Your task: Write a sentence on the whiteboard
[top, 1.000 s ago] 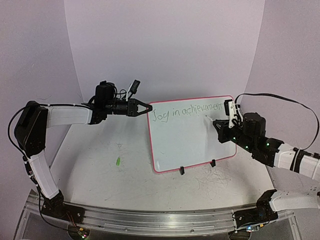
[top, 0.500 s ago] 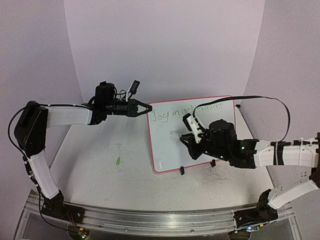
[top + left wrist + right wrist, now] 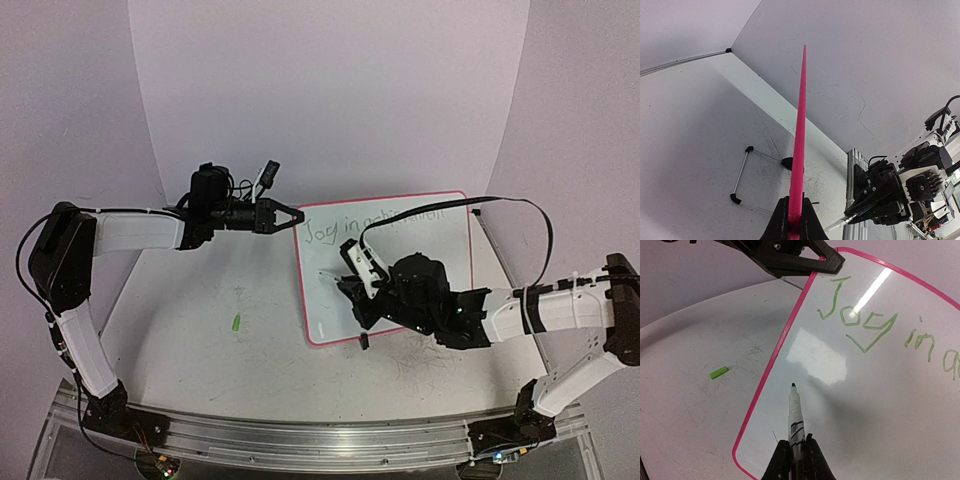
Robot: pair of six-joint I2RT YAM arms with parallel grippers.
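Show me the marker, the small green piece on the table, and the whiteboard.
marker (image 3: pixel 795 412): right wrist view, its white barrel.
small green piece (image 3: pixel 719 372): right wrist view, its middle.
whiteboard (image 3: pixel 880 410): right wrist view, bare surface below the writing.

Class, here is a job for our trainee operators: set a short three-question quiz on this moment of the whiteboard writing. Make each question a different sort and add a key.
1. True or false: the left gripper is shut on a top corner of the glossy white, pink-rimmed rectangular whiteboard.
2. Choose one: the right gripper holds A) a slim white marker pen with a dark tip, B) a sponge eraser, C) nothing.
3. Fill in: the green handwritten sentence begins with the word ____.
Key: 1 true; 2 A; 3 Joy.
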